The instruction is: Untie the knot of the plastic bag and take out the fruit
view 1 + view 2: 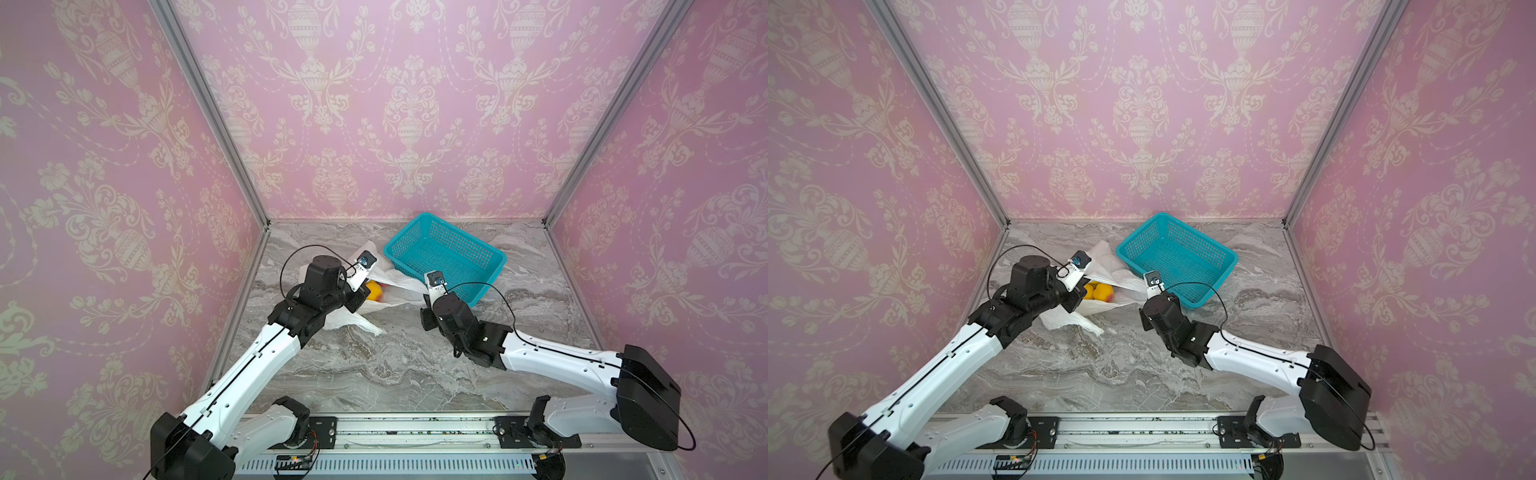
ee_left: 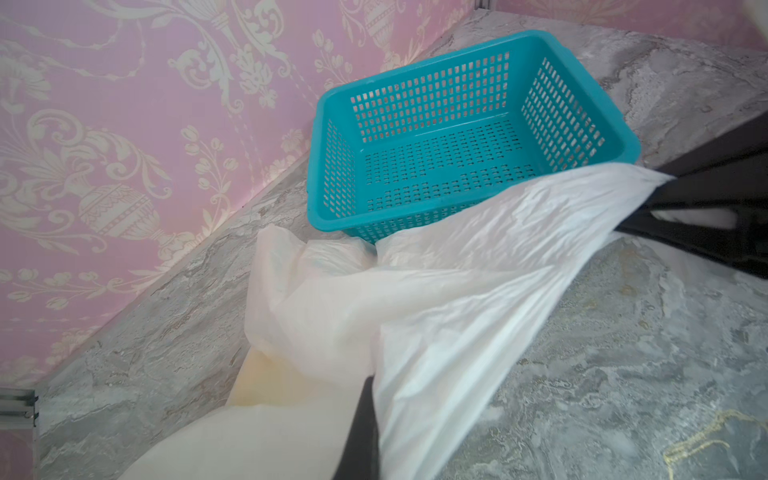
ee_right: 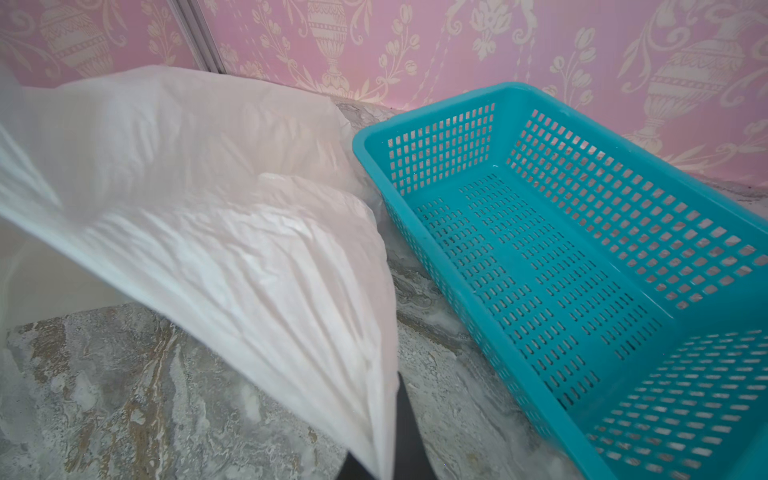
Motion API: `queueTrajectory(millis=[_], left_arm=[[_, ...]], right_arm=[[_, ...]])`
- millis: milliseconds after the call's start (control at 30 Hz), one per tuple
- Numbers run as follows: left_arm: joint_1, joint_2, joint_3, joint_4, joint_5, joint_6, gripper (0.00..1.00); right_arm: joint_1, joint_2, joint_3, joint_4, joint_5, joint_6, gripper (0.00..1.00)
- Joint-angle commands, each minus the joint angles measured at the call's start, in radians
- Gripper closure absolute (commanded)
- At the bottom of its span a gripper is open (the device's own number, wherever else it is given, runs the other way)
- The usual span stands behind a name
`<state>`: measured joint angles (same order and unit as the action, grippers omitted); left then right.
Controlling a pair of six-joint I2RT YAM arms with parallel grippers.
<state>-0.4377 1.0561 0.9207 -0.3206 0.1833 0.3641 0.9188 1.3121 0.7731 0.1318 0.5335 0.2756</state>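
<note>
- At far left, we see the left arm (image 1: 257, 365) reaching across the grey marble bench (image 1: 395, 365) toward the plastic bag left of centre.
- The left fingers (image 2: 361, 428) are pressed together on one edge of the plastic bag (image 1: 399, 286). The left wrist view shows the thin white film trapped between them.
- The plastic bag lies on the bench left of centre, its mouth pulled open between the two arms. A loose, crumpled tail of it trails over the marble toward the front.
- Inside the open mouth we can make out the fruit (image 1: 1102, 292): two yellow-orange pieces side by side, one with a reddish blush. Anything deeper in the bag is hidden by the film and the left wrist.
- The right fingers (image 3: 405, 432) are closed on the opposite edge of the bag, drawing the film into a taut sheet lifted off the bench.
- Just behind the right fingers a teal mesh basket (image 1: 405, 239) stands upright. The bag's film lies close against its near side, though we cannot tell whether the two touch.
- At right, the right arm (image 1: 552, 361) stretches in low over the bench.
</note>
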Motion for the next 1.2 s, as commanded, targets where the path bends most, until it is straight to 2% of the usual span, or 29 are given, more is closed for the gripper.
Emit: queueTrajectory(millis=[0,200,367,467,567,700,833,933,1067,1167], left_arm=[[0.007,-0.05,-0.021,0.033,0.042,0.074,1.0],[0.007,-0.019,-0.017,0.008,0.048,0.093,1.0],[0.007,-0.016,-0.018,0.0,0.103,0.1,1.0],[0.007,-0.019,-0.02,0.002,0.127,0.101,1.0],[0.007,-0.016,-0.029,0.016,0.149,0.087,1.0],[0.007,0.017,-0.019,0.009,0.149,0.07,1.0],[0.007,0.036,-0.008,-0.001,0.147,0.066,1.0],[0.007,0.035,-0.011,0.0,0.142,0.066,1.0],[0.006,0.036,-0.01,0.0,0.139,0.064,1.0],[0.007,0.036,-0.008,0.002,0.139,0.062,1.0]], right_arm=[[-0.032,-0.032,-0.041,-0.015,0.034,-0.033,1.0],[-0.061,-0.038,-0.087,0.031,0.011,-0.116,1.0],[-0.119,-0.066,-0.117,0.044,-0.121,-0.107,0.98],[-0.12,-0.07,-0.096,0.003,-0.139,-0.099,0.83],[-0.117,-0.123,-0.069,-0.064,-0.203,-0.075,0.47],[-0.076,-0.263,-0.127,-0.018,-0.27,-0.068,0.2],[-0.011,-0.331,-0.101,-0.091,-0.222,-0.085,0.13],[0.085,-0.346,-0.065,-0.135,-0.164,-0.114,0.1],[0.212,-0.327,-0.039,-0.102,-0.135,-0.158,0.0],[0.281,-0.266,-0.014,-0.05,-0.129,-0.176,0.0]])
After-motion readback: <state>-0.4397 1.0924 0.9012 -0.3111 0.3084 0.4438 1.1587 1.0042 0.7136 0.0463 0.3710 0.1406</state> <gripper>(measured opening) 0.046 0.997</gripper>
